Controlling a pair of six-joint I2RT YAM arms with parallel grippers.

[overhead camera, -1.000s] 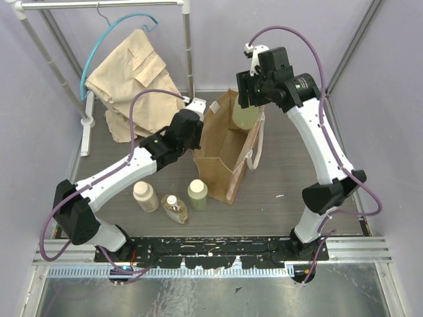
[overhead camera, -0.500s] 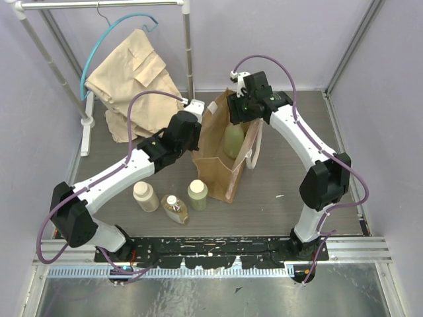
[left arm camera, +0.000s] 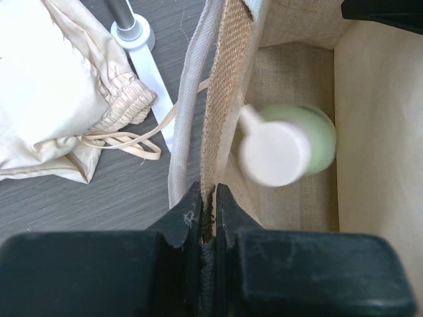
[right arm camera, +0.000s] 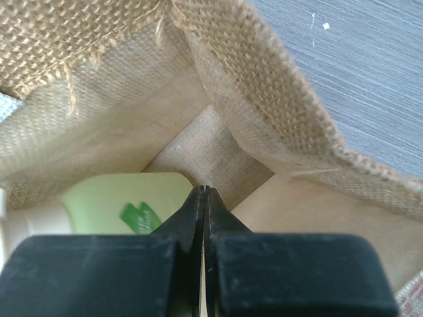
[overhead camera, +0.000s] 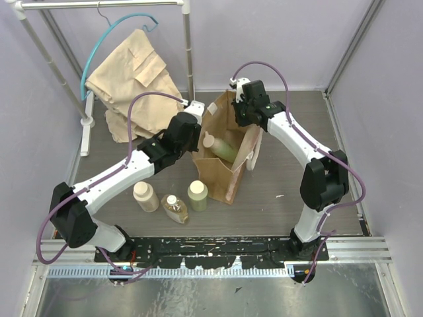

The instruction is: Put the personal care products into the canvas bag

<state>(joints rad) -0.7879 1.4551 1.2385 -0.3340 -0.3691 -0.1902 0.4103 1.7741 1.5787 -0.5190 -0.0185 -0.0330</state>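
Top external | left gripper (left arm camera: 208, 212): clamping floppy canvas bag (left arm camera: 228, 79) rim | right gripper (right arm camera: 205, 210): closed, empty | lower-left bottles (overhead camera: 175, 209): likely rigid, slick; grasp mid-body

Beige garment (overhead camera: 132, 66) droops off a blue hanger (overhead camera: 121, 26) — white rack (overhead camera: 188, 53) beside it.

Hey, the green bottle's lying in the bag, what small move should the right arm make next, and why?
Probably raise the right fingers straight up, clear of the canvas bag. They are shut on nothing, with the green bottle lying loose below them. The left fingers pinch the bag's rim, and the cream bottle, amber bottle and green cylinder wait on the table.
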